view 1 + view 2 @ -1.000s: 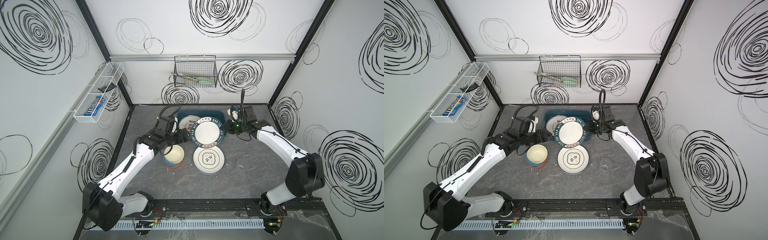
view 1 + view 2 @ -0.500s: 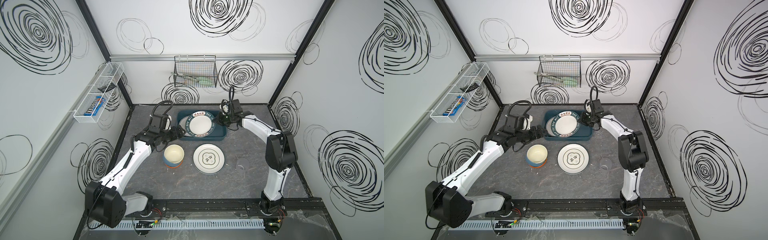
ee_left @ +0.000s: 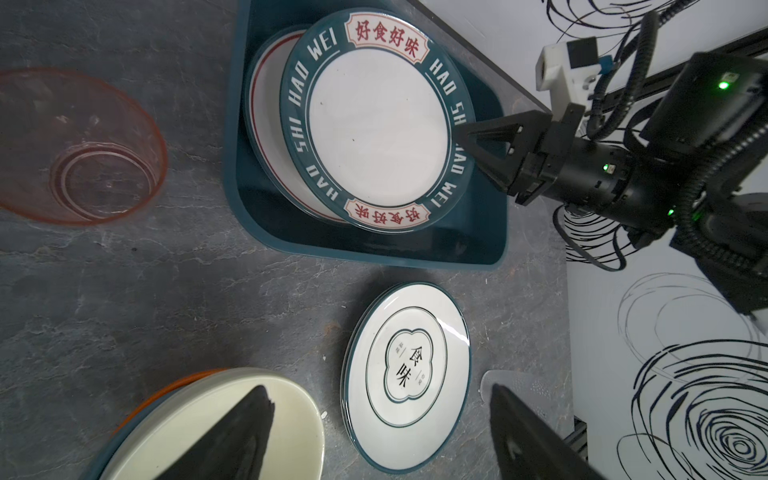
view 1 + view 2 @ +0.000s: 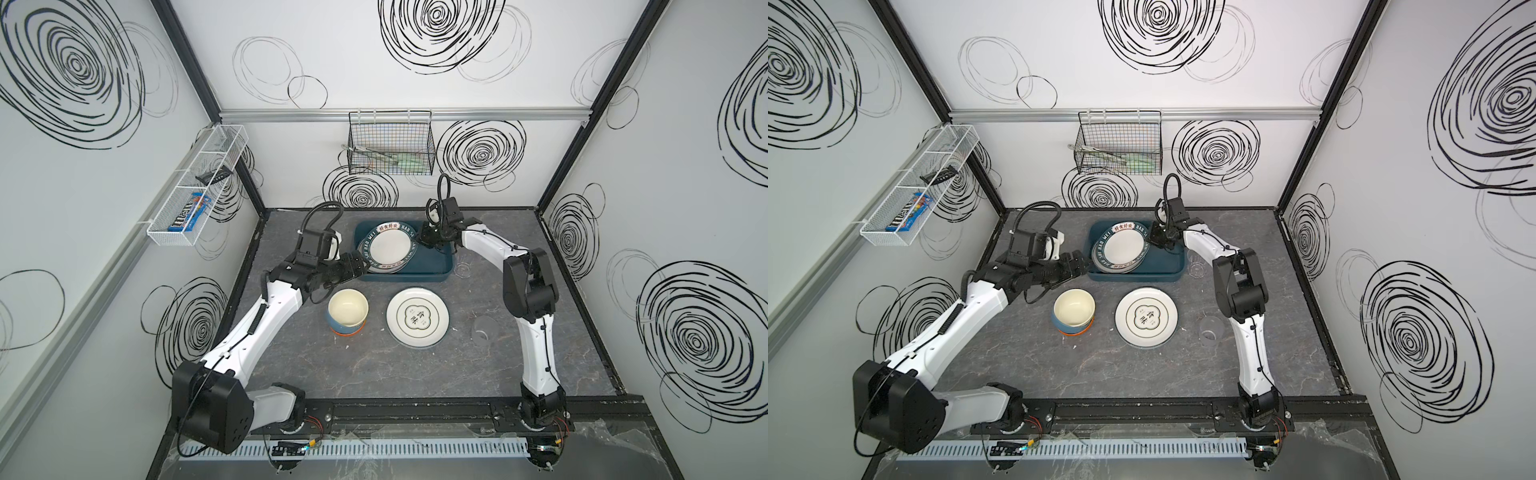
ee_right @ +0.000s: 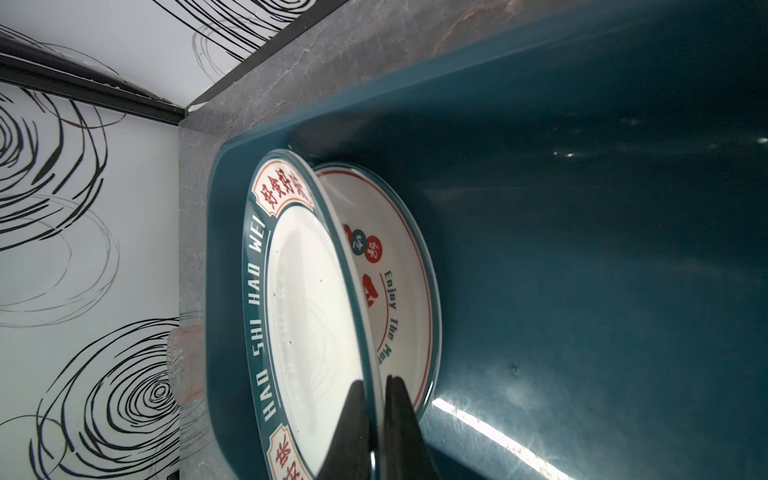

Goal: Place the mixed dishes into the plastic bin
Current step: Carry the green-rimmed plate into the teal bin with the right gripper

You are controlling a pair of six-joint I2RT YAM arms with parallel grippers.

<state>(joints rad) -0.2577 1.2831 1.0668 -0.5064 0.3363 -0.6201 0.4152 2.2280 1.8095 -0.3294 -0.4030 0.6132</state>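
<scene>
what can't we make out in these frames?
- Red-rimmed plate in the bin: its print is mostly covered by the teal-rimmed plate in the top and left wrist views.
- Pink tumbler: hidden under the left arm in both top views.
- Nested bowls: count unclear; cut off by the left wrist view's edge and covered by the left fingers.
- Wire basket contents: too small, behind mesh.

The plastic bin is dark teal. The teal-rimmed plate has a white centre, white lettering and red characters on cream panels. The red-lined plate is white. The black-lettered plate is white with a teal edge. The bowl is cream inside, blue and orange outside. The tumbler is see-through pink.
</scene>
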